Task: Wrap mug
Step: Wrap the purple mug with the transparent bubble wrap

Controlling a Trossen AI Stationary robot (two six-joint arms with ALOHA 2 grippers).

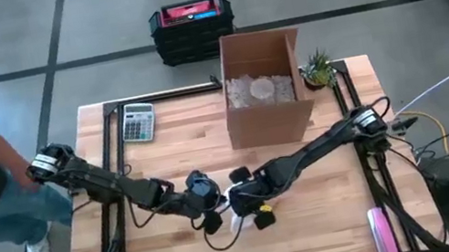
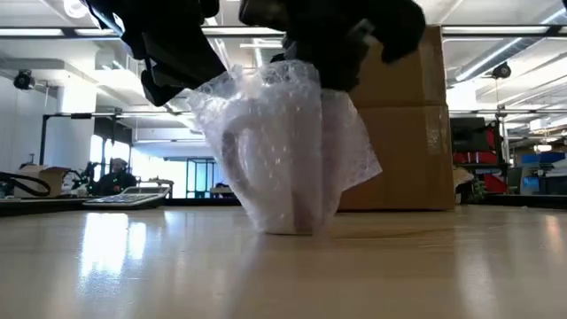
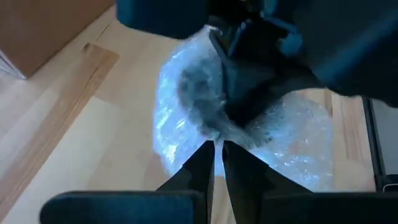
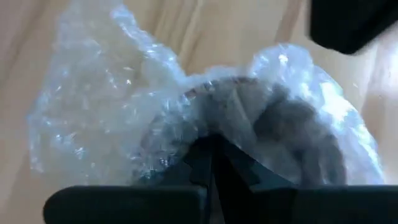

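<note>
Mug [image 2: 288, 168], swathed in bubble wrap [image 2: 350, 151], upright on table [image 1: 333, 218] near front edge. Left gripper [image 1: 210, 210] and right gripper [image 1: 245, 198] both pinching wrap at rim. Cardboard box [image 1: 263, 91] well behind; open tabletop either side.

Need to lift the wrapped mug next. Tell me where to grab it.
Probably the upper body of the bubble-wrapped mug, claw descending from above. It stands upright on the table, wrap gathered at its top; loose flaps flare sideways, so a side pinch may catch only wrap.
</note>
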